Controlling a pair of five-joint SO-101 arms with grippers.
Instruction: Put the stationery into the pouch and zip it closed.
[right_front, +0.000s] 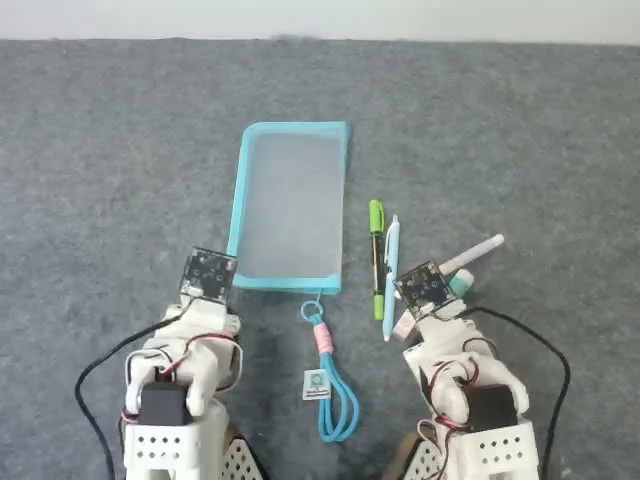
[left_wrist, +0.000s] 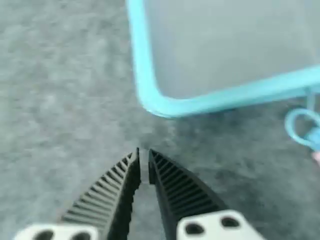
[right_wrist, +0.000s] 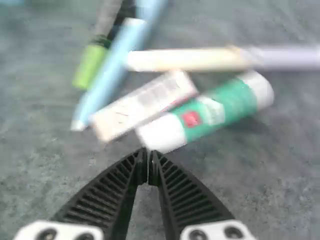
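pouch (right_front: 292, 205) lengthwise near-to-far, strap (right_front: 323, 341) at near end

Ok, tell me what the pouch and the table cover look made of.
Pouch: probably frosted see-through plastic, matte, with turquoise cloth-like edging; the grey beneath shows through dimly. Table cover: seemingly grey felt or short carpet, matte and speckled.

Both arms are white plastic shells around black motor blocks; the left arm (right_front: 190, 365) and the right arm (right_front: 455, 375) each carry a small square black camera board (right_front: 210, 273) at the wrist; thin red wires (right_front: 232, 352) loop over the joints; 1 black cable (right_front: 95, 385) trails from each camera board; the left gripper (left_wrist: 143, 159) and right gripper (right_wrist: 148, 159) each have 2 black ribbed fingers (left_wrist: 172, 182) on pale mounts (left_wrist: 212, 225) with dark screw holes.
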